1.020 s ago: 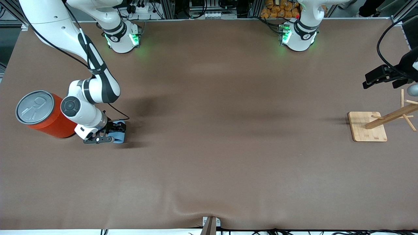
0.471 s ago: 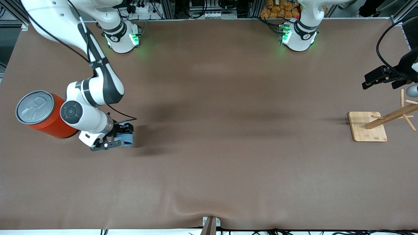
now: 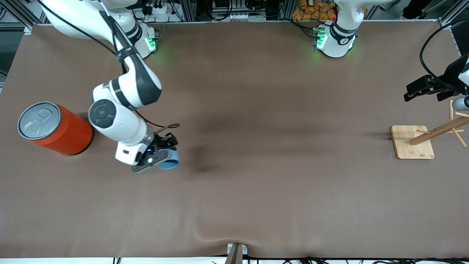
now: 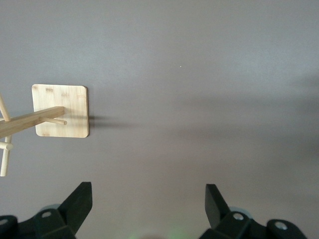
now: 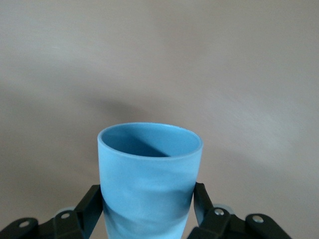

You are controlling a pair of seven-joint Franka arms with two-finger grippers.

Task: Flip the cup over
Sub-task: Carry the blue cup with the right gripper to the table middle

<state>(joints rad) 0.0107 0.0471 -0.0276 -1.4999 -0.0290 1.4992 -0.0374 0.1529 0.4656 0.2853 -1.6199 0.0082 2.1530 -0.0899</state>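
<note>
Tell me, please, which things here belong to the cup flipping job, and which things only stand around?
Belong to the job:
- cup, lifted over the table
- right gripper, shut on the cup

Only standing around:
- orange can, toward the right arm's end
- wooden rack, toward the left arm's end
- left gripper, open, waiting above the rack

No readable text, labels or numbers anywhere.

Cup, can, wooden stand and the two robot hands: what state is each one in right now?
cup: lifted off the table, gripped by its sides.
right end effector: shut on the cup.
left end effector: open, holding nothing, waiting above the wooden stand.
orange can: upright, lid closed.
wooden stand: standing, pegs bare.
</note>
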